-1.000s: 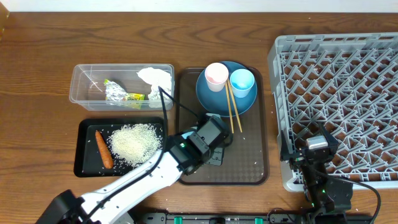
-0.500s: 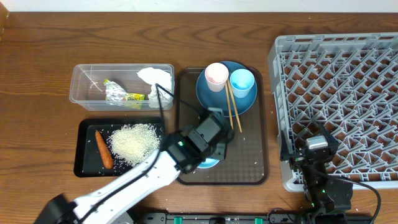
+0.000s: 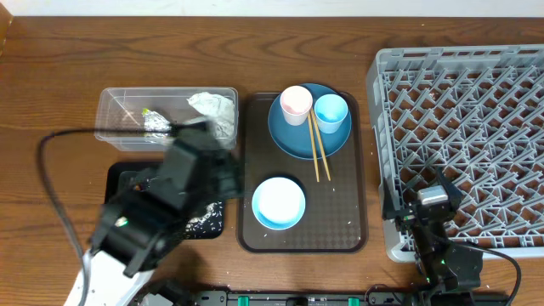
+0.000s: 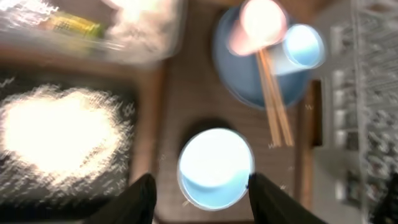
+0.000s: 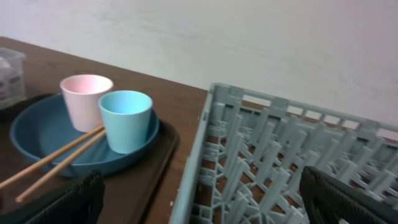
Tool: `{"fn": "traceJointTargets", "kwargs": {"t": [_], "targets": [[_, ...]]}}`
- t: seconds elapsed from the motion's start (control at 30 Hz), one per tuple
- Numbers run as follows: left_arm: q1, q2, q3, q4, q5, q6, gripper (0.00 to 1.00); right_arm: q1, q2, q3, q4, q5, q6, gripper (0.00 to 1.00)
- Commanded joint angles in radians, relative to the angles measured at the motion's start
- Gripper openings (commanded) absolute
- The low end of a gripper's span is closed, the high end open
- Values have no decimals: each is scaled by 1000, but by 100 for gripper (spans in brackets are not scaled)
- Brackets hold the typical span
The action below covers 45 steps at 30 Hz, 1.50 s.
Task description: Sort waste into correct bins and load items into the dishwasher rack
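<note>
We judge sorting done and loading next. The pale blue-white round bowl (image 3: 279, 203) sits upright and empty on the dark brown serving tray (image 3: 340, 212), and needs a rim grasp toward the grey lattice rack (image 3: 476, 127) right of that tray. Our left hand (image 4: 202, 199) hovers half-spread, holding nothing; the right hand (image 5: 205, 202) gapes wide, empty.

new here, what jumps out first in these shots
The big grey rack fills the right side. On the brown tray in the middle, a pale bowl sits alone below a blue plate carrying a pink cup, a blue cup and chopsticks. The blurred left arm hangs over the black tray at left.
</note>
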Motion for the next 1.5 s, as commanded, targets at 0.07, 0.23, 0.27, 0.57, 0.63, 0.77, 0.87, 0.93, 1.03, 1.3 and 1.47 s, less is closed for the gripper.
{"fn": "traceJointTargets", "kwargs": {"t": [0.07,0.23,0.27,0.57,0.63,0.77,0.87,0.93,1.03,1.3,1.47], "targets": [[92,-82,18,-66,-6,31,60,-5,-3,18,-14,-70,80,99],[115,-121,18,-70,-6,51,80,-5,57,208,-209,-31,211,99],[115,-121,18,-71,-6,51,84,-5,95,270,-233,-46,244,99],[115,-111,18,-71,-5,51,95,-4,688,998,-698,-290,309,99],[115,-112,18,-71,-5,51,95,7,842,1170,-855,-303,309,99],[115,-111,18,-71,-5,51,100,90,1127,1472,-1091,-302,309,99],[115,-111,18,-71,-5,51,100,187,1265,1575,-1097,-318,306,99],[115,-111,18,-71,-5,51,100,253,1327,1585,-1024,-317,284,99],[115,-111,18,-71,-5,51,100,324,1413,1571,-967,-313,247,99],[115,-111,18,-71,-5,51,99,387,1656,1553,-981,-50,488,60],[115,-111,18,-71,-5,51,99,417,1793,1553,-986,17,538,58]]}}
